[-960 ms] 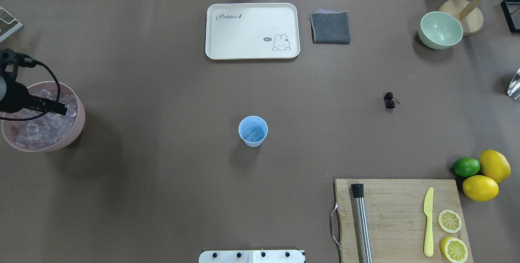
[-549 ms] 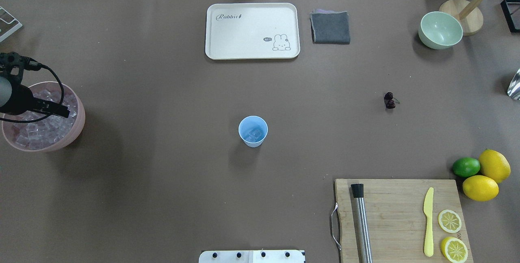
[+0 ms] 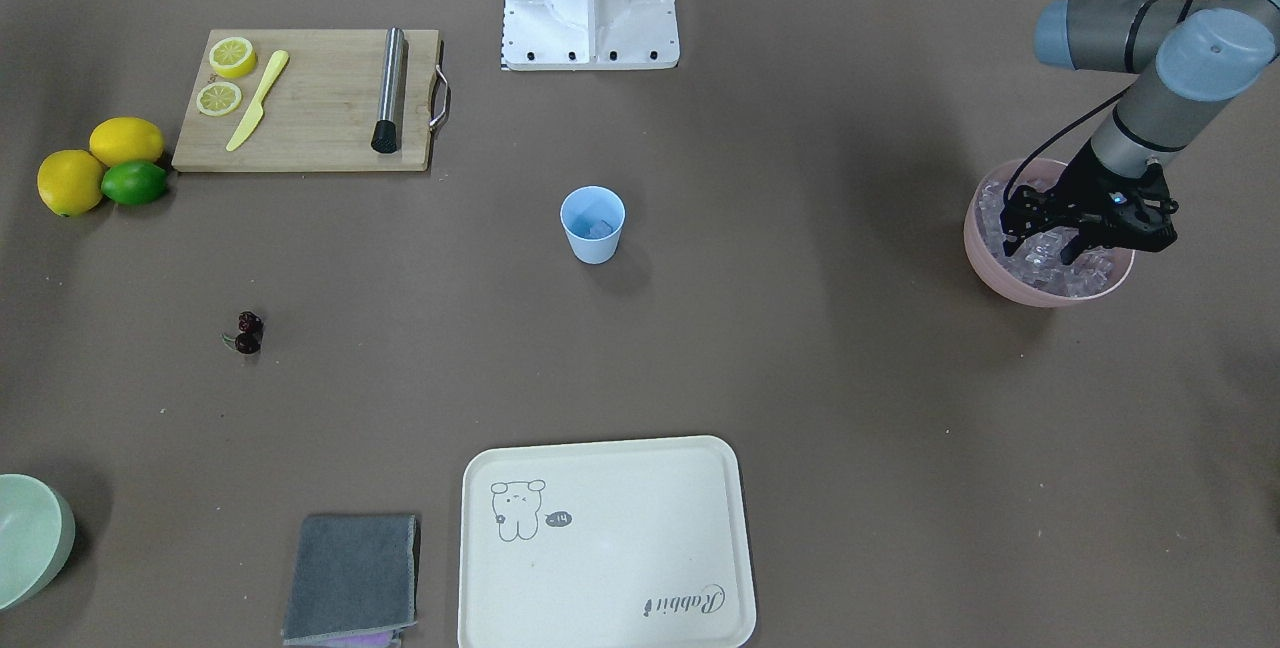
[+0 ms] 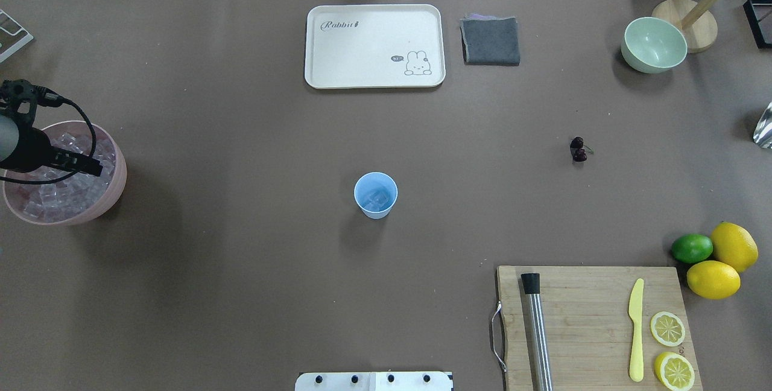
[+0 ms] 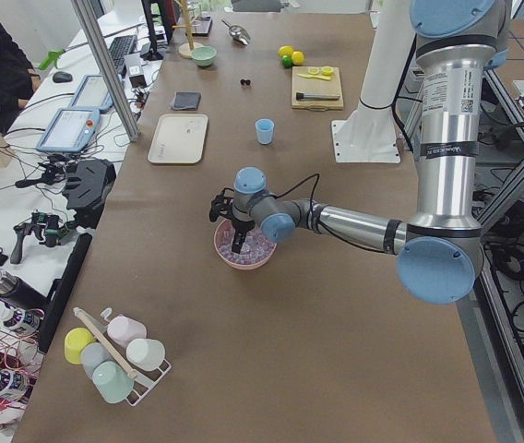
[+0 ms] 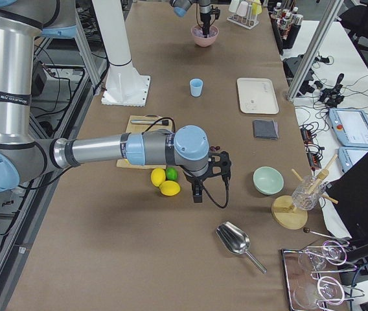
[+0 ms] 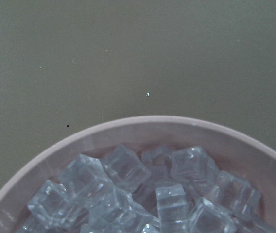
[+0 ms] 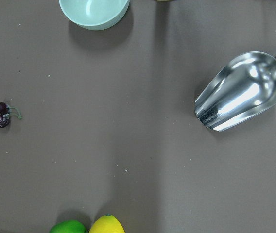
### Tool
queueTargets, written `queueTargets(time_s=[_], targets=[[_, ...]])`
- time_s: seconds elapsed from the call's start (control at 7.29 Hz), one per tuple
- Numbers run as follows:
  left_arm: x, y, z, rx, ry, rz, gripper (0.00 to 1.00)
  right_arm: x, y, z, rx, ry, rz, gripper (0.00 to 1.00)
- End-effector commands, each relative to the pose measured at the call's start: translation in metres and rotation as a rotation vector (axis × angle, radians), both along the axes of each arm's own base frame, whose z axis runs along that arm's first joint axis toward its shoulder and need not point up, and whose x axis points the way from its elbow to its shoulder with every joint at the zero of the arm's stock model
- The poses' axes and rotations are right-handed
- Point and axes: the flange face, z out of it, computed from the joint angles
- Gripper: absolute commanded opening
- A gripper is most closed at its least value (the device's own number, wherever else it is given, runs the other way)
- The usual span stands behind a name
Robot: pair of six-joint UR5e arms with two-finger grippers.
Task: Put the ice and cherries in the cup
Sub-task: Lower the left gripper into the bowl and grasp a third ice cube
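Observation:
The light blue cup [image 4: 376, 195] stands mid-table with a few ice cubes [image 4: 377, 199] inside. More ice [image 7: 128, 171] fills the pink bowl [image 4: 118, 178] at the table's left end. My left gripper [image 3: 1042, 250] hangs open over that bowl, its fingertips down among the cubes with nothing clamped between them. The cherries [image 4: 578, 149] lie on the bare table to the right of the cup, also at the left in the right wrist view [image 8: 2, 115]. My right gripper [image 6: 198, 194] shows only in the exterior right view, near the lemons; it is open.
A cream tray [image 4: 374, 46] and a grey cloth [image 4: 491, 40] lie at the far edge, a pale green bowl [image 4: 654, 44] at far right. A cutting board [image 4: 594, 324] carries a muddler, a yellow knife and lemon slices. Lemons and a lime [image 4: 692, 248] sit beside it; a metal scoop [image 8: 240, 92] lies nearby.
My left gripper has shifted slightly and sunk a little towards the ice in the pink bowl. The cup and cherries have not moved.

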Motion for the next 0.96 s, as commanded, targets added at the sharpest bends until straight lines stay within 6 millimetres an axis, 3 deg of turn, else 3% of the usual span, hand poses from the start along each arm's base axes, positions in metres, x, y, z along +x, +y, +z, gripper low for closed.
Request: queueTargets(time_s=[0.0,0.41,0.55,0.69,0.82], targets=[[-0.005,0.003,-0.01,0.012,0.011,0.0,0.01,0.0,-0.001,-0.001,0.0,-0.001,0.001,1.0],[-0.012,0.005,-0.018,0.022,0.027,0.01,0.0,0.0,-0.001,0.0,-0.002,-0.001,0.001,1.0],[-0.028,0.0,-0.031,0.026,0.057,-0.004,0.0,0.0,-0.001,0.0,-0.001,-0.004,0.001,1.0],[-0.051,-0.005,-0.055,0.043,0.087,-0.037,0.0,0.0,-0.001,-0.001,0.0,-0.004,0.001,1.0],[-0.06,-0.004,-0.081,0.076,0.11,-0.048,0.0,-0.001,-0.001,0.0,-0.001,-0.004,-0.001,1.0]])
